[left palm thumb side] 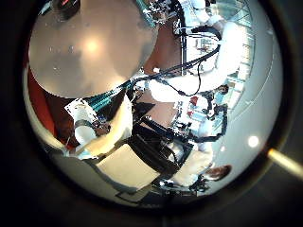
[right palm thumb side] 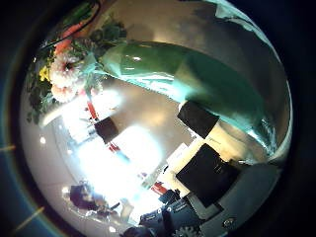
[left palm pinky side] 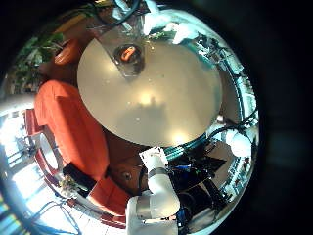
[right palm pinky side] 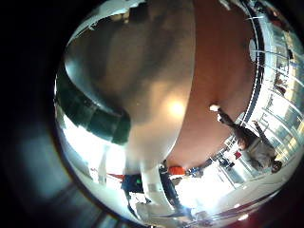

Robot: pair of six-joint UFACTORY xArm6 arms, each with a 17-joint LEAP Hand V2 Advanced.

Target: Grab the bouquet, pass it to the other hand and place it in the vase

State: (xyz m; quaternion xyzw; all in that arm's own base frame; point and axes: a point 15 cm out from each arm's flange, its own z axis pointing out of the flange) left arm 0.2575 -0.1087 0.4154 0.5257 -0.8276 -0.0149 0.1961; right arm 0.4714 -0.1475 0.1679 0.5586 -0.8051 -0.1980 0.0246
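Left little-finger view: the table (left palm pinky side: 161, 103) lies well below this palm; the vase (left palm pinky side: 130, 54) stands upright near its edge. No stems can be made out rising from the vase.
Left thumb view: the left hand (left palm thumb side: 95, 132) is high beside the table, with nothing of the task seen at it. I cannot tell whether it is wide or curled.
Right little-finger view: the stems of the bouquet (right palm pinky side: 90, 114) run close across this palm, above the tabletop.
Right thumb view: the right hand (right palm thumb side: 207, 148) is closed round the stems, the flowers (right palm thumb side: 64, 64) sticking out past it.
Done, as I judge: bouquet lifted and held in the right hand.
Left: the pass has not happened yet; putting it in the vase remains.
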